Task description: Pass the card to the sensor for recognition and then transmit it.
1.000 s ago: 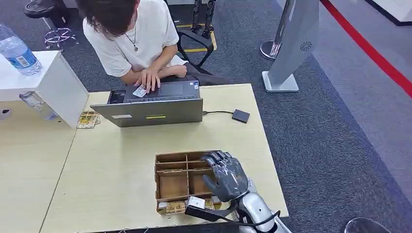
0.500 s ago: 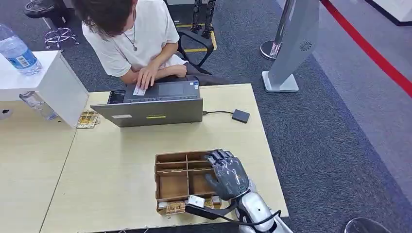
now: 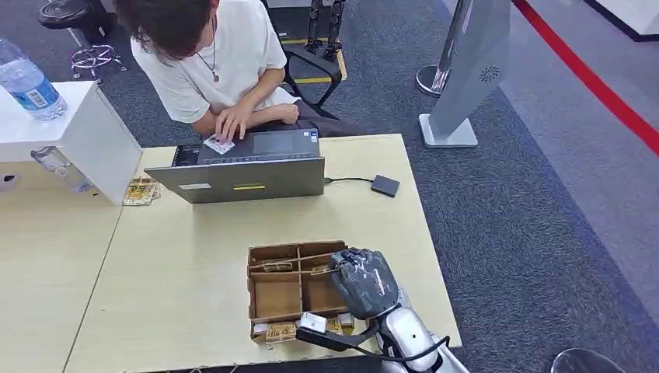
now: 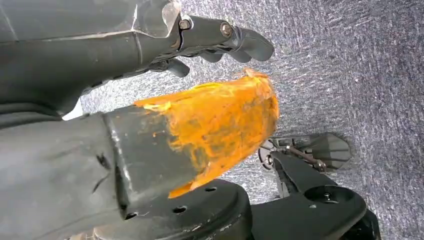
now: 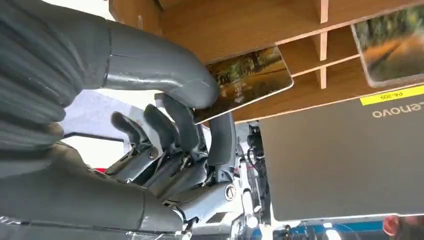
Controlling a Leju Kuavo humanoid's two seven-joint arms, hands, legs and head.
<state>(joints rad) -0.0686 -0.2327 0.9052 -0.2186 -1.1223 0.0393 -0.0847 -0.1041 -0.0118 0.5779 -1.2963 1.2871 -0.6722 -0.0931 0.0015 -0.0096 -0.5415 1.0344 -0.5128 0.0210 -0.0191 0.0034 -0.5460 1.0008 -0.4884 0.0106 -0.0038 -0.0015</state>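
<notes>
Your right robot hand [image 3: 364, 281] had pinched the thin, stiff, glossy picture card [image 5: 245, 80] by one edge over the brown wooden divided tray [image 3: 273, 295] on the bench [image 3: 194, 256]. Likely light and slippery; grip its rim firmly.

One wooden tray [image 3: 261, 284] with several compartments stands on the table; two picture cards show in its compartments, one card [image 5: 245, 80] pinched in the right hand [image 3: 364, 281] and a second card [image 5: 392, 47] lying in another compartment. Further cards rest at the tray's near edge, too small to count. One laptop [image 3: 245, 172], one small dark box [image 3: 385, 185] joined to it by one cable, two beige tables [image 3: 194, 241], two water bottles [image 3: 28, 81], one person [image 3: 210, 54] holding one white card [image 3: 219, 144], one small stack of cards [image 3: 140, 190] beside the laptop, one left hand [image 4: 215, 40]
</notes>
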